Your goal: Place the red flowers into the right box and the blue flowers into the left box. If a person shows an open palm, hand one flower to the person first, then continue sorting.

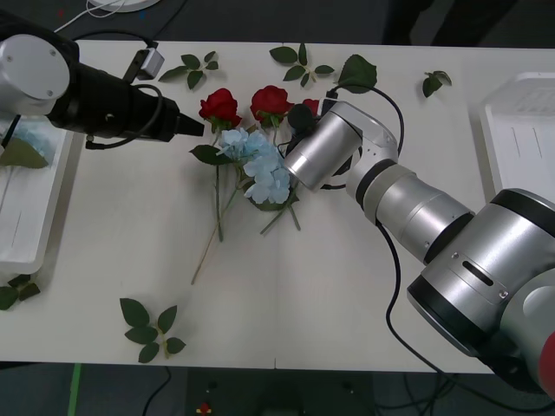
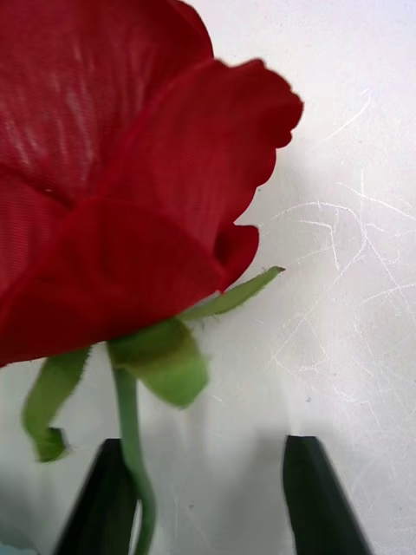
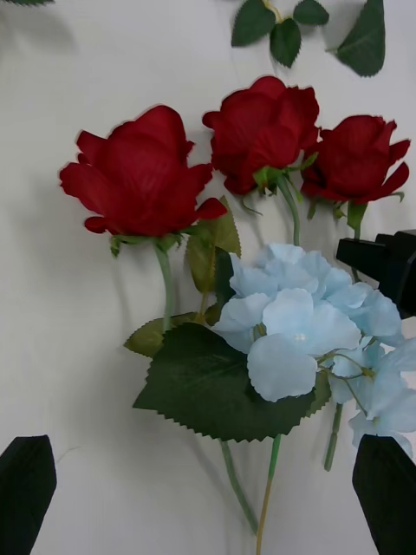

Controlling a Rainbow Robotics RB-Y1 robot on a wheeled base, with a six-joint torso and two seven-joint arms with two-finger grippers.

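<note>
Three red flowers (image 1: 271,101) lie side by side at the table's far middle, with blue flowers (image 1: 260,162) just in front of them. My right gripper (image 2: 208,507) is open at the rightmost rose (image 2: 130,173), whose stem (image 2: 130,434) runs between the black fingers (image 2: 321,503), close to one of them. My left gripper (image 3: 208,494) hovers open over the pile, looking down on the roses (image 3: 143,173) and the blue cluster (image 3: 295,329). The left box (image 1: 17,234) holds a blue flower (image 1: 33,139). The right box (image 1: 520,139) sits at the right edge.
Loose green leaf sprigs lie at the far edge (image 1: 299,61), at the far right (image 1: 434,82), near the front (image 1: 149,328) and beside the left box (image 1: 16,290). The right arm's silver wrist (image 1: 321,152) lies across the flower pile.
</note>
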